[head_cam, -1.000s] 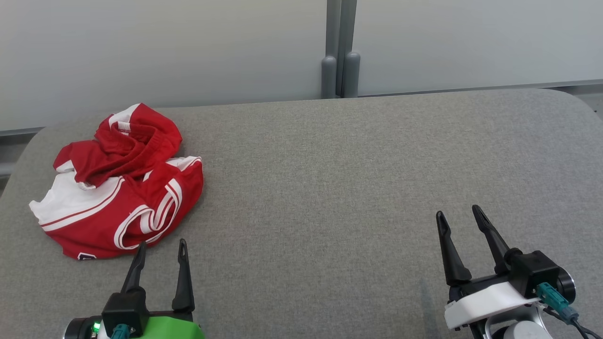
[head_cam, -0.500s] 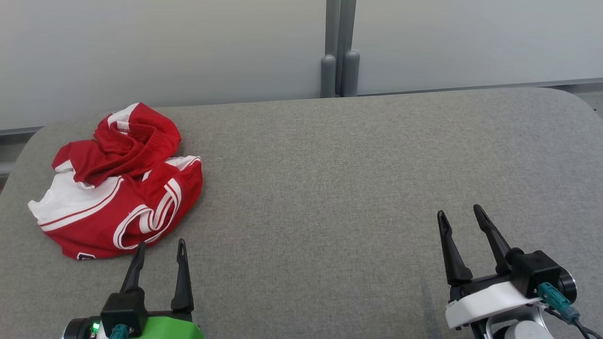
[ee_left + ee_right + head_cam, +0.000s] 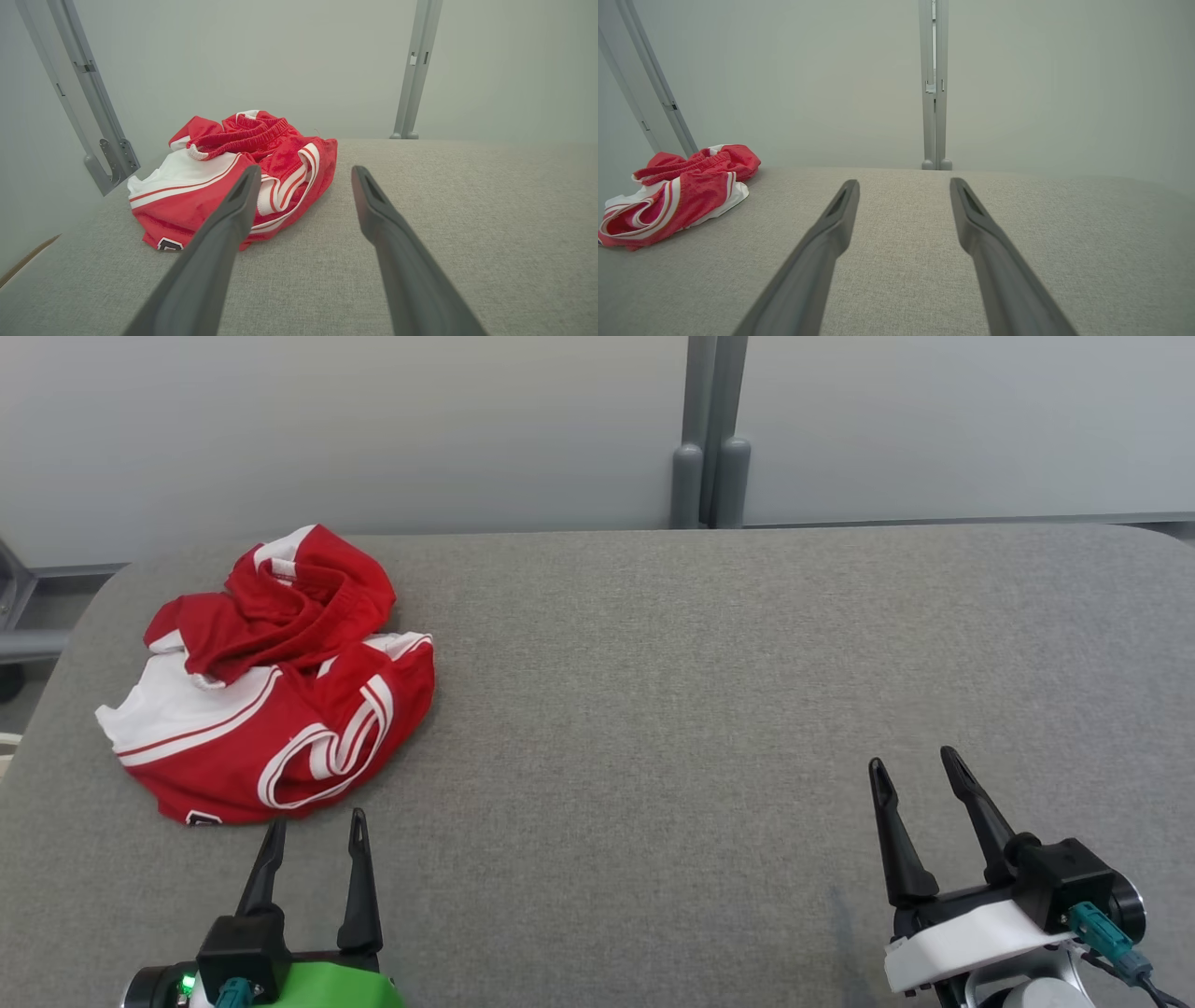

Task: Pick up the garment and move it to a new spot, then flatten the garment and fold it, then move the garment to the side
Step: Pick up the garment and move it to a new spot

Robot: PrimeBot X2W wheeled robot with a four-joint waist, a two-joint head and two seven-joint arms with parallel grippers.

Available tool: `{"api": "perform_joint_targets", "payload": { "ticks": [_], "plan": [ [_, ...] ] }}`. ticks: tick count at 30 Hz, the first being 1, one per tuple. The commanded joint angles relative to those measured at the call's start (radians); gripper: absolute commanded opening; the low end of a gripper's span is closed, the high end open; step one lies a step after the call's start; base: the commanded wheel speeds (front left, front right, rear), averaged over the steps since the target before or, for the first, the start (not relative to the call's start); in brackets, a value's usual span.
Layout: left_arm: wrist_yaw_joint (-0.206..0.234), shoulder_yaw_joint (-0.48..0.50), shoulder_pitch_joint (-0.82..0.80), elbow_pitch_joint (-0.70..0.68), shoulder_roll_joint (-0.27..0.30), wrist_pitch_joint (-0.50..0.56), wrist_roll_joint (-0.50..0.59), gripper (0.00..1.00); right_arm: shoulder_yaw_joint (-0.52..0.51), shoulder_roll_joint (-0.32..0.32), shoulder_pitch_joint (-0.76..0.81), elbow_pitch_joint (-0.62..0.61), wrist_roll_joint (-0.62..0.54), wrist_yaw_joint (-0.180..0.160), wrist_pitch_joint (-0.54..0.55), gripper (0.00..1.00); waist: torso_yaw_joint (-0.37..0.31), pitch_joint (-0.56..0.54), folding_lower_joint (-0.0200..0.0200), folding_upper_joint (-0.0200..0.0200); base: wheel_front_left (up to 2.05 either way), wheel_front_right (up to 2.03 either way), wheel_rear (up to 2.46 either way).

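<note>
Grey padded table [image 3: 709, 663] runs wide ahead of me. Garment [image 3: 271, 700], red with white stripes, lies in a crumpled heap on the table's left part, neither flattened nor folded. My left gripper [image 3: 316, 819]: fingers spread, holding nothing, tips just short of the heap's near edge. My right gripper [image 3: 912, 758]: spread too, empty, well apart from the cloth. Judgement: nothing is done yet; pick-up, move, flatten, fold and set-aside all remain.

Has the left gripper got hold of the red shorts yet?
No, the left gripper holds its fingers open with nothing between them, and the red shorts lie crumpled on the table just beyond their tips.
</note>
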Motion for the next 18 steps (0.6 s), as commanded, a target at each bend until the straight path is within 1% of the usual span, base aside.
{"api": "perform_joint_targets", "payload": {
  "ticks": [1, 11, 15, 18],
  "plan": [
    [0.005, 0.004, -0.010, -0.003, 0.001, 0.000, -0.003, 1.00, 0.002, -0.004, 0.001, -0.005, 0.001, 0.000, -0.004, 1.00, 0.039, 0.006, 0.0000, 0.0106, 0.00, 0.00, 0.00],
    [0.015, 0.008, -0.020, -0.010, 0.001, 0.000, -0.020, 1.00, 0.004, -0.004, -0.016, -0.014, -0.003, 0.000, -0.004, 1.00, 0.226, 0.034, 0.0000, 0.0106, 0.00, 0.00, 0.00],
    [0.021, 0.014, -0.022, -0.018, 0.001, 0.000, -0.030, 1.00, 0.008, -0.004, -0.026, -0.012, -0.008, 0.000, -0.004, 1.00, 0.292, 0.048, 0.0000, 0.0106, 0.00, 0.00, 0.00],
    [0.025, 0.015, -0.019, -0.021, 0.001, 0.000, -0.038, 1.00, 0.010, -0.004, -0.036, -0.009, -0.010, 0.000, -0.004, 1.00, 0.329, 0.058, 0.0000, 0.0106, 0.00, 0.00, 0.00]
  ]
}}
